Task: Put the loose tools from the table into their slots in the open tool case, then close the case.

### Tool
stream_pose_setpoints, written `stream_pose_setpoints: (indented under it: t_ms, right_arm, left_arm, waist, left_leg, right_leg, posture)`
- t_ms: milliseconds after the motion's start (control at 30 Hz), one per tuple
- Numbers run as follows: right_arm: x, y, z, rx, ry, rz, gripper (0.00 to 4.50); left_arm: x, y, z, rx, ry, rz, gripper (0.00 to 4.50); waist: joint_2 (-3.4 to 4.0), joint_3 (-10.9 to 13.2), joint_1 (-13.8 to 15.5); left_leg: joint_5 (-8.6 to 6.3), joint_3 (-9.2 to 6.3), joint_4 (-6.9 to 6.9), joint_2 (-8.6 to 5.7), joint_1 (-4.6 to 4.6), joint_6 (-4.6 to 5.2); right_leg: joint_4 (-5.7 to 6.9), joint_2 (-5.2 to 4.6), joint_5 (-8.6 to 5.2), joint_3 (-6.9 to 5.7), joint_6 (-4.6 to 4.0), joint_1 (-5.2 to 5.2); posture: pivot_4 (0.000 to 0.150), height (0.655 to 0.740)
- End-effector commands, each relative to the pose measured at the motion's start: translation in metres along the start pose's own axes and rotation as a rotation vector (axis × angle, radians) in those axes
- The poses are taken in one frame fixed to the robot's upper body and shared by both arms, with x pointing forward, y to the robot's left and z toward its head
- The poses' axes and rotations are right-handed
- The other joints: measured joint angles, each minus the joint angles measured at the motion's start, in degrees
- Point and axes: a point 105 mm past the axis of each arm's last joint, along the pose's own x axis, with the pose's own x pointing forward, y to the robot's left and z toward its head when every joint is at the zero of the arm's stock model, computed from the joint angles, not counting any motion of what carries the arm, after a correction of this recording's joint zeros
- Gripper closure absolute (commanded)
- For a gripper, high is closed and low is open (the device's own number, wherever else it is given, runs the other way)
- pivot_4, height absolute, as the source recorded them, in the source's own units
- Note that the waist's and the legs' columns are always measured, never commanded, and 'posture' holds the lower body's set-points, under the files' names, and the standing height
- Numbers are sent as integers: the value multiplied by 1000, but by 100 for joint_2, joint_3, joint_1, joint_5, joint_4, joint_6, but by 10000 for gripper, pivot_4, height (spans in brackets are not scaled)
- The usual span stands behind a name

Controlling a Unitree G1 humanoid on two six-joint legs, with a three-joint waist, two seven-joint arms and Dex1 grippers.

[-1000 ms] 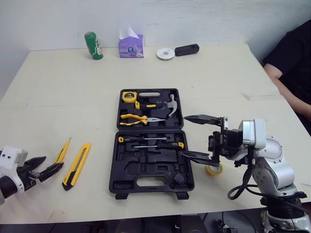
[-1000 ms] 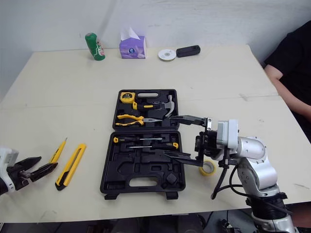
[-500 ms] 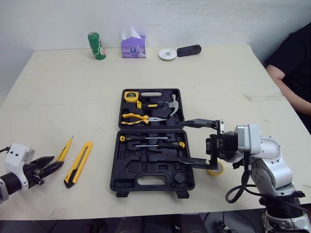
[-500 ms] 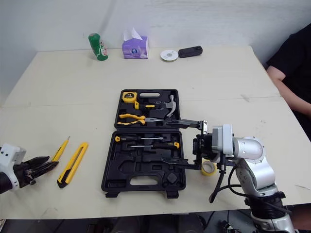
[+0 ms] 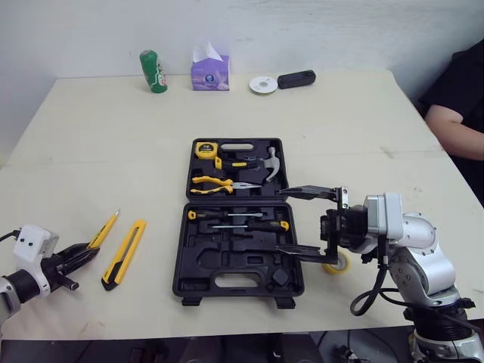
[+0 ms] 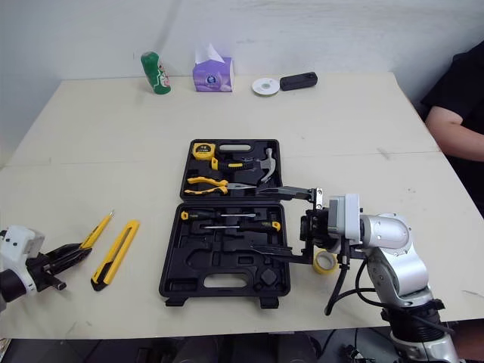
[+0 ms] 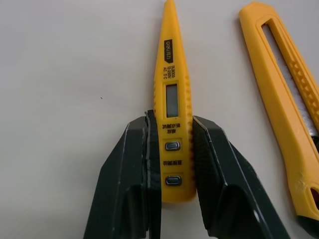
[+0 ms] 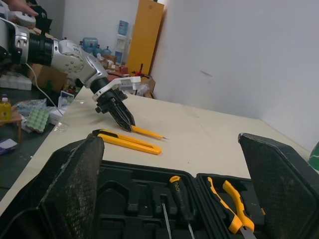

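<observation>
A yellow tester pen (image 7: 172, 99) lies on the table at the front left, and my left gripper (image 7: 173, 124) is shut on its rear end, one finger on each side. A yellow utility knife (image 5: 125, 253) lies just right of the pen. The open black tool case (image 5: 227, 261) sits mid-table; its far half holds a tape measure, pliers and a hammer, and the near half holds screwdrivers. My right gripper (image 5: 286, 221) hangs open at the case's right edge with nothing between its fingers. A yellow tape roll (image 6: 325, 261) lies under the right arm.
Along the far edge stand a green can (image 5: 153, 71), a purple tissue box (image 5: 211, 72), a white disc (image 5: 262, 84) and a black object (image 5: 295, 78). A person in black (image 5: 461, 98) sits at the right side of the table.
My left gripper has closed from wide open onto the tester pen. The right gripper has dropped slightly beside the case and stays open. The head camera has shifted a little.
</observation>
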Motion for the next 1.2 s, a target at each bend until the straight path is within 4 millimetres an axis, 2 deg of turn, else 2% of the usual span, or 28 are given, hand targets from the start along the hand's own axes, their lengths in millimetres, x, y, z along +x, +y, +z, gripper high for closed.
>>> stream_pose_setpoints:
  t_ms: [33,133,200,400,533,633,767,867,1000,1100,1200]
  right_arm:
    - [-1,2,5,-28,0,17,0]
    - [-6,3,6,-27,9,14,0]
    - [-13,6,5,-19,28,8,0]
    - [-34,-1,-1,-44,112,-80,0]
    - [-44,0,0,-38,139,-116,0]
    - [-50,3,1,-14,167,-119,0]
    - [-57,10,0,-8,232,-70,0]
    - [-56,10,2,-12,226,-78,0]
    - [-54,13,4,-2,220,-85,0]
    - [-52,16,4,10,219,-95,0]
    - [-51,20,1,47,233,-87,0]
  left_arm:
    - [-1,-1,9,29,-62,-14,39530]
    - [-4,-7,49,106,-235,-39,39530]
    - [-5,-15,69,157,-289,-82,39530]
    - [2,-54,127,277,-408,-269,39530]
    - [14,-98,156,419,-405,-449,39530]
    - [19,-129,177,456,-409,-593,39530]
    - [30,-162,174,671,-287,-765,39530]
    - [35,-168,178,715,-261,-788,39530]
    - [43,-179,163,864,-98,-835,39530]
    - [48,-188,160,855,-61,-855,39530]
    - [52,-185,152,883,42,-831,39530]
  waist:
    - [0,0,-3]
    - [-13,1,4]
    - [-30,0,-4]
    - [-31,1,-9]
    - [-30,2,-12]
    - [-29,4,-10]
    - [-28,4,-18]
    - [-26,5,-39]
    - [-27,6,-11]
    - [-28,7,-3]
    - [-30,8,3]
  left_leg:
    - [0,0,0,0,0,0]
    - [0,-2,1,1,-2,-1]
    - [1,-8,2,2,-5,-1]
    - [0,-8,6,-1,-7,0]
    - [2,-8,3,0,-5,-5]
    - [3,-8,6,-3,-7,-4]
    - [4,-9,11,-4,-13,-3]
    - [4,-7,8,-4,-7,-3]
    - [9,-9,8,-2,-15,-11]
    - [10,-9,13,-6,-18,-7]
    - [8,-14,30,-6,-31,-4]
  right_leg:
    - [0,0,0,0,0,0]
    - [-1,0,0,-2,0,0]
    - [-2,1,0,-7,0,-1]
    - [-5,-2,0,-6,0,2]
    - [0,2,0,-6,0,0]
    - [14,1,0,-5,0,0]
    - [19,3,0,-7,0,-3]
    - [18,11,0,-1,0,-4]
    - [21,14,0,-1,0,-16]
    - [23,11,0,2,0,-15]
    - [27,11,1,-1,1,-17]
  posture:
    - [1500,7400]
    - [1500,7400]
    - [1500,7400]
    - [1500,7400]
    - [1500,7400]
    - [1500,7400]
    - [1500,7400]
    - [1500,7400]
    - [1500,7400]
    - [1500,7400]
    - [1500,7400]
